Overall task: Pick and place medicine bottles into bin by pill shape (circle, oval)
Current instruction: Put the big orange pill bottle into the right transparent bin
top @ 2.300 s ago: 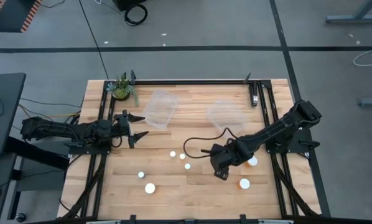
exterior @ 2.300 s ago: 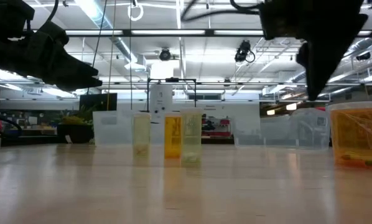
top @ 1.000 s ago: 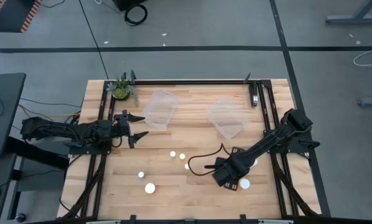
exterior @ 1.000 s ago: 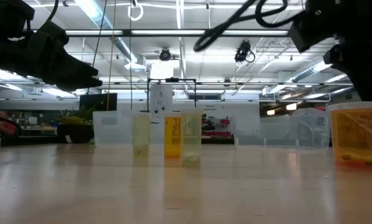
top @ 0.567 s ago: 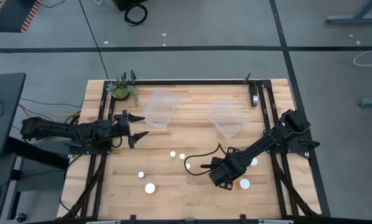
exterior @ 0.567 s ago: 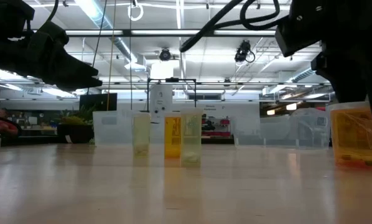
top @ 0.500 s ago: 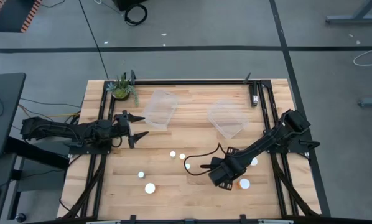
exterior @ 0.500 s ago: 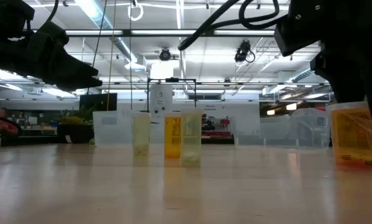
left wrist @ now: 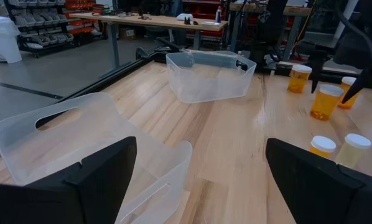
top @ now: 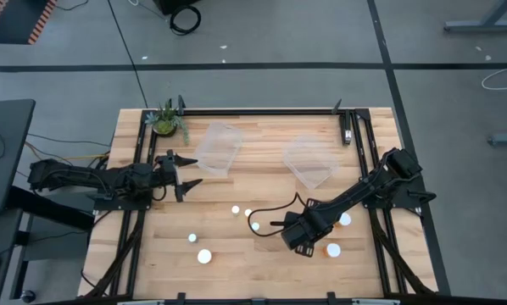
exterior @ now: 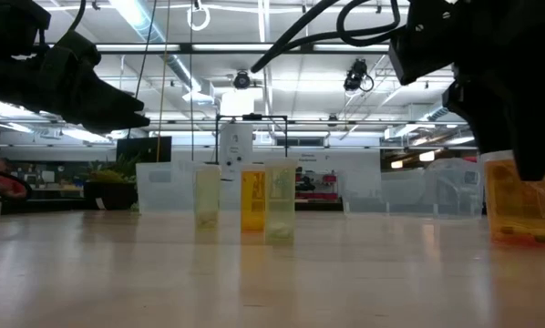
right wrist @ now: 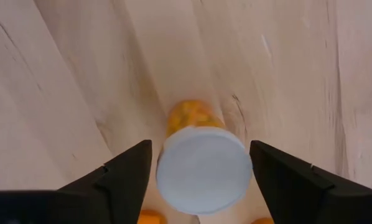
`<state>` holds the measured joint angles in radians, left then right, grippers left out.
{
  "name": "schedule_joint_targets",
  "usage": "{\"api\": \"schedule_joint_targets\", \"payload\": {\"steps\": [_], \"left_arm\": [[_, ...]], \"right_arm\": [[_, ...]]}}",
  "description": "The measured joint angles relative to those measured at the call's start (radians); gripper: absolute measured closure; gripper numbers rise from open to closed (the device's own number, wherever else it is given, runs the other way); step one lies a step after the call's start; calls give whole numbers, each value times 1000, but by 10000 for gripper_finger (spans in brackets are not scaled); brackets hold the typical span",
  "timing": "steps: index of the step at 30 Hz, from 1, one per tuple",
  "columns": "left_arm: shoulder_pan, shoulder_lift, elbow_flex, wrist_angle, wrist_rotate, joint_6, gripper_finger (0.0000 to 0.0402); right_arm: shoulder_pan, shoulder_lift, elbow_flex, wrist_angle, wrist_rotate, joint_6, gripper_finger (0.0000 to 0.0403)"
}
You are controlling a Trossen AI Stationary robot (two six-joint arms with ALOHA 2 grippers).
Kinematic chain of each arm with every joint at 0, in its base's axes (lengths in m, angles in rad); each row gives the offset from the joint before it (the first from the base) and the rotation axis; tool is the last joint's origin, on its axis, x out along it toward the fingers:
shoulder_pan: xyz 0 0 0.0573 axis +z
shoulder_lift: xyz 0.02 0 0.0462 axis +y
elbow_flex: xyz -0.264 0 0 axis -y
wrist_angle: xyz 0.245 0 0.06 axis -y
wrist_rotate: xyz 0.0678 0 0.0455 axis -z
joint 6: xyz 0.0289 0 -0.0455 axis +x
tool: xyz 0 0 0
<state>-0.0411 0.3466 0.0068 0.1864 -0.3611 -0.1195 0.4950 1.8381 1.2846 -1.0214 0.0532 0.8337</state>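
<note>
Several medicine bottles show as white caps on the wooden table. My right gripper points straight down near the table's front right. In the right wrist view an orange bottle with a white cap stands upright on its base between its open fingers. In the high view the gripper hides this bottle. My left gripper waits open at the left, above the table, beside the left bin. My right gripper comes from above, one finger close on each side of the bottle's white cap. Only a hairline gap shows on either side. Whether the fingers touch the cap I cannot tell. The bottle stands upright on the table.
Two clear plastic bins lie toward the far edge, and a small green plant stands at the far left corner. Another bottle stands right of my right arm. A black cable loops over the arm.
My right gripper has moved a little toward the table's front edge and sunk slightly, coming over the orange bottle. In the low view it now stands in front of the orange bottle at the right. The left arm kept still.
</note>
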Motion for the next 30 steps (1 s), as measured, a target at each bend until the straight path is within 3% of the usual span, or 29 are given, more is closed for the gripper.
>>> {"api": "schedule_joint_targets", "payload": {"steps": [12, 18, 30], "left_arm": [[0, 0, 0, 0, 0, 0, 33], [0, 0, 0, 0, 0, 0, 33], [0, 0, 0, 0, 0, 0, 33]], "right_arm": [[-61, -1, 32, -21, -35, -124, 173], [-138, -1, 116, -142, -31, -207, 172], [-347, -2, 317, -325, 92, -432, 170]]}}
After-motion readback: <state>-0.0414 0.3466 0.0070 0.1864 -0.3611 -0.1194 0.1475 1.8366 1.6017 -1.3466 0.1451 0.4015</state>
